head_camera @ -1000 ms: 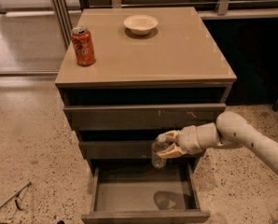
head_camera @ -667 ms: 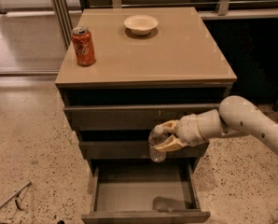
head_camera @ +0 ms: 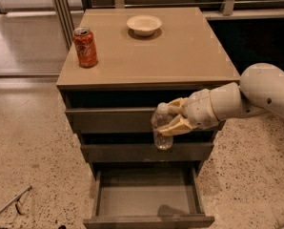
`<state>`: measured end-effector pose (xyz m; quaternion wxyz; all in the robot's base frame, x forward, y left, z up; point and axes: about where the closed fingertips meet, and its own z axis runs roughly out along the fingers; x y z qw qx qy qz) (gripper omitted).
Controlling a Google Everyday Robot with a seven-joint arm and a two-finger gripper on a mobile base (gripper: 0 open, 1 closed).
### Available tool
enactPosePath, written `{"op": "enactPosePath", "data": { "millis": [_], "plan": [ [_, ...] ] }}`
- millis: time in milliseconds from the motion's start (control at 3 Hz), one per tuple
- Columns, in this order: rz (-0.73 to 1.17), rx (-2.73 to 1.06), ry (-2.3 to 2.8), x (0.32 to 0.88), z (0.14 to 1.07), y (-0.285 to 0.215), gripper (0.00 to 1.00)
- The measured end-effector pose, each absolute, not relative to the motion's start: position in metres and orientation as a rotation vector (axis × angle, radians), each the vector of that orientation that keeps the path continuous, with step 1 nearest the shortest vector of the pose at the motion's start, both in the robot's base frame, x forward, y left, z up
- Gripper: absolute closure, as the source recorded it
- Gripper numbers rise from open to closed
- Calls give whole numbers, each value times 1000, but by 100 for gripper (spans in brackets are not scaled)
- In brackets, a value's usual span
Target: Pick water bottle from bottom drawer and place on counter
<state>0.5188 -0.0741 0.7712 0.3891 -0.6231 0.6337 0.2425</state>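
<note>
Claw (head_camera: pixel 170 117) clamped on the water bottle (head_camera: pixel 161 130) | bottle has risen since a second ago, now before the upper drawer fronts (head_camera: pixel 108 120), clear of the bottom drawer (head_camera: pixel 147 197) | you still need height to clear the counter (head_camera: pixel 180 56) edge.

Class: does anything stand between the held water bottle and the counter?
Nothing visible does. The gripper holds the water bottle before the upper drawers, below the counter edge; the soda can stands far left, the bowl at the back.
</note>
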Motion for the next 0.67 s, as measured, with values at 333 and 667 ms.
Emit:
{"op": "enactPosePath", "data": {
  "millis": [333,667],
  "plan": [
    [636,-1578,1617,520,784,-74,100],
    [667,-1527,1647,526,846,-82,100]
  ]
}}
